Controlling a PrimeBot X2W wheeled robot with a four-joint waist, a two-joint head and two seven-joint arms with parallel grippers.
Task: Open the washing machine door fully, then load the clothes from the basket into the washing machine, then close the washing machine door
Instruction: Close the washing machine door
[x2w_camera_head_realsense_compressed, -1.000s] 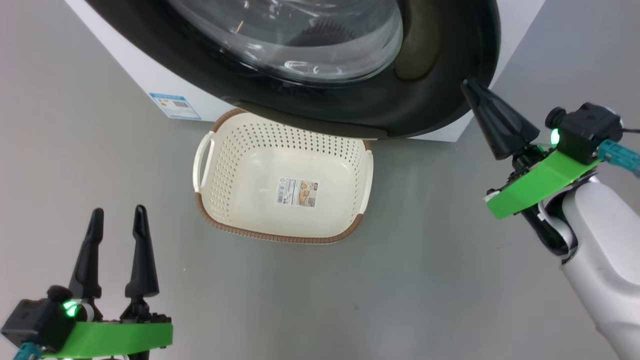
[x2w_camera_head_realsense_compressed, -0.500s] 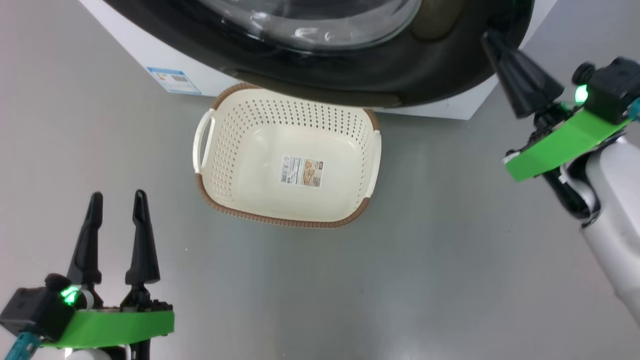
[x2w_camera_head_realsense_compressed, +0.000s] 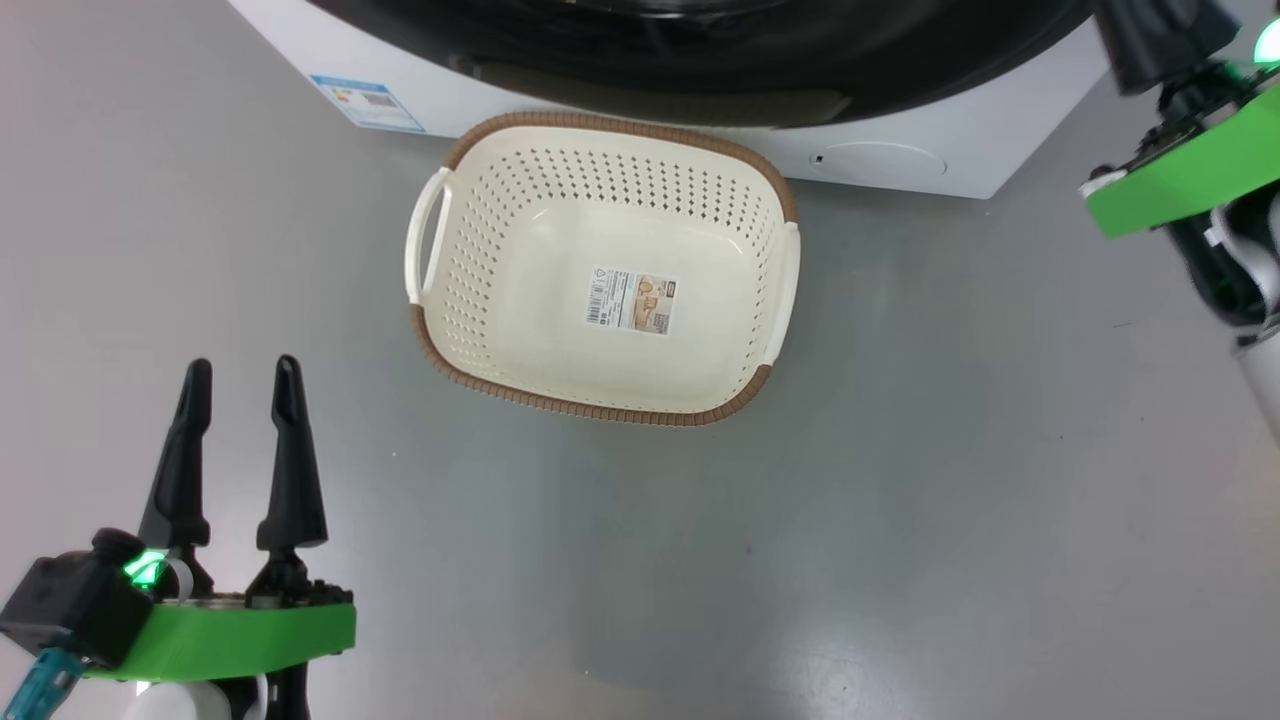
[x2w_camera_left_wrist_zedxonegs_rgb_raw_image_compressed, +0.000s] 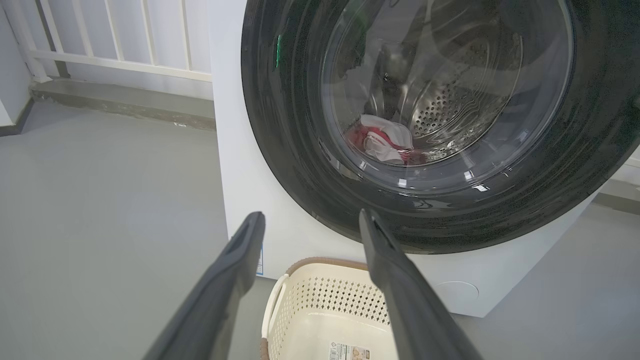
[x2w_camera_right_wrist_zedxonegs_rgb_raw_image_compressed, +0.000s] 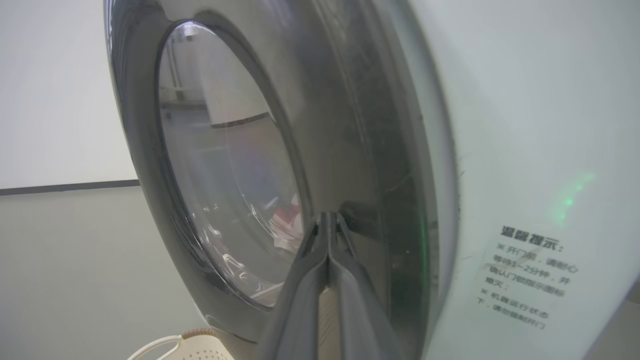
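The cream basket (x2w_camera_head_realsense_compressed: 600, 412) stands on the floor with nothing in it except its sticker. Right behind it is the white washing machine (x2w_camera_head_realsense_compressed: 980, 150), with its black door (x2w_camera_head_realsense_compressed: 700, 60) lying against the front. Through the door glass (x2w_camera_left_wrist_zedxonegs_rgb_raw_image_compressed: 450, 100) the red and white clothes (x2w_camera_left_wrist_zedxonegs_rgb_raw_image_compressed: 385, 142) lie in the steel drum. My left gripper (x2w_camera_head_realsense_compressed: 243, 368) hovers open and empty at the lower left, well short of the basket. My right gripper (x2w_camera_right_wrist_zedxonegs_rgb_raw_image_compressed: 327, 216) is shut on nothing, its tips at the door's right edge (x2w_camera_right_wrist_zedxonegs_rgb_raw_image_compressed: 395, 210).
Grey floor (x2w_camera_head_realsense_compressed: 900, 500) spreads wide in front of and beside the basket. A white railing (x2w_camera_left_wrist_zedxonegs_rgb_raw_image_compressed: 125, 45) and a low step run behind the machine's left side. A label with printed text (x2w_camera_right_wrist_zedxonegs_rgb_raw_image_compressed: 530, 270) sits on the machine's front.
The head picture has shifted, so the camera moved: machine and basket sit higher in it. The right gripper has gone up to the top right corner. The left gripper stays open.
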